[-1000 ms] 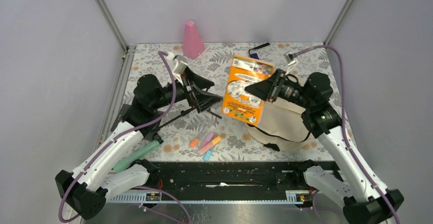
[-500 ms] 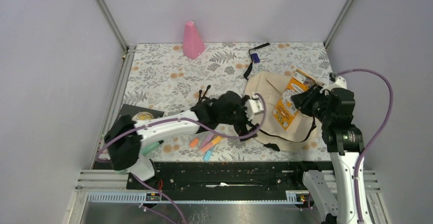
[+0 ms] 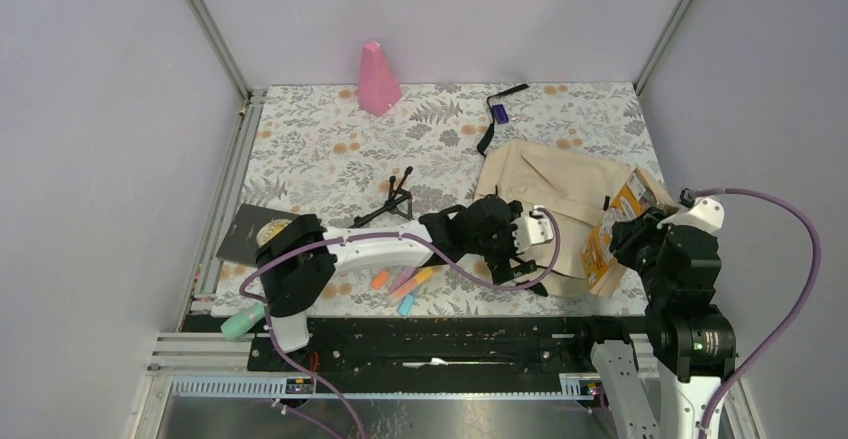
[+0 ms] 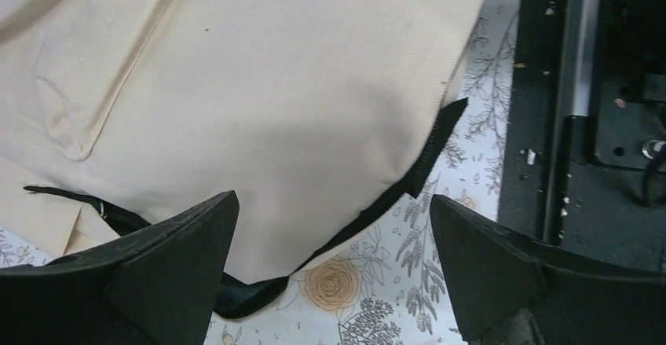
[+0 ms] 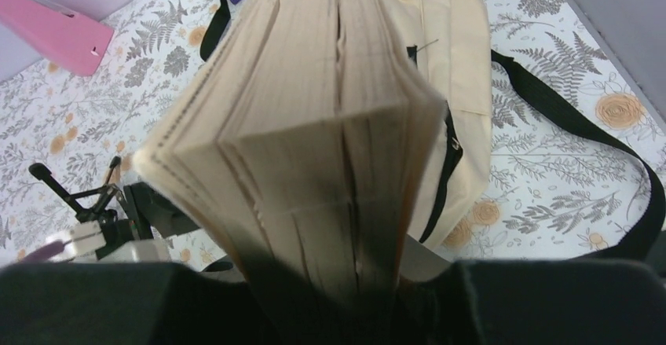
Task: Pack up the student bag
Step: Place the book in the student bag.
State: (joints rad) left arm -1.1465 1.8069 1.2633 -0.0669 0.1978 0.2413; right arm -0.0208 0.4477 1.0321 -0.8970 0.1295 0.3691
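Your student bag [image 3: 560,184] lies flat on the right half of the desk, nearer the right edge than the middle. One black strap [image 3: 488,131] trails toward the far edge, and the black zipper trim [image 4: 428,152] runs along the bag's near side. You are at the loading step. Your right gripper [image 3: 632,241] is clamped on the orange book [image 3: 603,249], holding it on edge at the bag's near-right side, close to the right edge of the desk. The right wrist view shows the page block [image 5: 314,125] pointing out over the fabric. From these views I cannot tell whether the book's leading edge has entered the bag or only rests against it, and no open mouth shows clearly. Your left gripper [image 3: 520,244] has reached across to the bag's near-left side. It hovers over the trim with its jaws wide apart, and nothing is between them in the left wrist view. The next move likely calls for you to bring the left jaws down on the trimmed edge, pinch one layer only, and lift it so the mouth gapes. Then slide the book in flat rather than spine-up, since soft cloth will bunch ahead of it. The highlighters [image 3: 402,284] by the near edge, the black notebook [image 3: 262,231] toward the left edge and the teal bottle [image 3: 240,321] at the near-left corner look like later loads. The pink cone [image 3: 378,77] stands at the far edge, well apart from the bag.
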